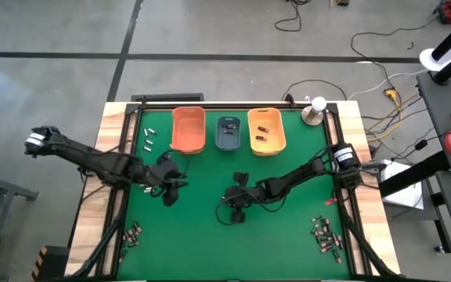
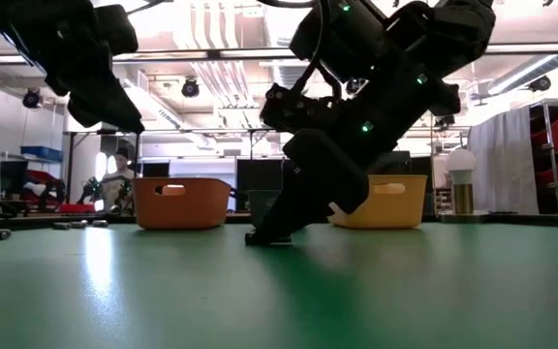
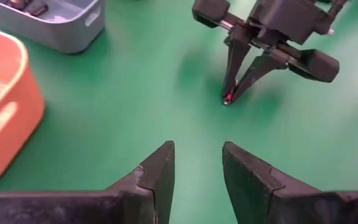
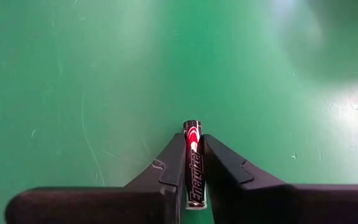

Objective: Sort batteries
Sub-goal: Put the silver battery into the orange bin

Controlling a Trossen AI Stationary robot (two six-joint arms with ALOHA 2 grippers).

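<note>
One battery (image 4: 192, 163), a slim black cylinder with a red band and a silvery end, sits clamped between the fingers of our right tool (image 4: 192, 180), which is closed tight on its flanks with the cell lying along the fingers. In the high view this tool (image 1: 236, 205) is low over the middle of the green desk (image 1: 288, 235), and in the low view its tips reach the mat. Our left tool (image 3: 197, 177) hovers nearby with its fingers parted by a moderate gap and nothing between them.

More batteries lie in loose heaps: one pile (image 1: 326, 237) near the desk's front right corner, another (image 1: 132, 233) at front left, and a few (image 1: 147, 139) beside the orange bin (image 1: 188, 129). At the far edge stand that bin, a blue-grey bin (image 1: 229, 133) and a yellow-orange bin (image 1: 265, 130), the last two already holding some cells.

We judge the battery light, rigid and smooth, so it will likely roll on the mat and could slide out lengthwise if gripped loosely. Holding it across the middle of its barrel, as we do now, looks the safest grip; the ends offer little purchase.
</note>
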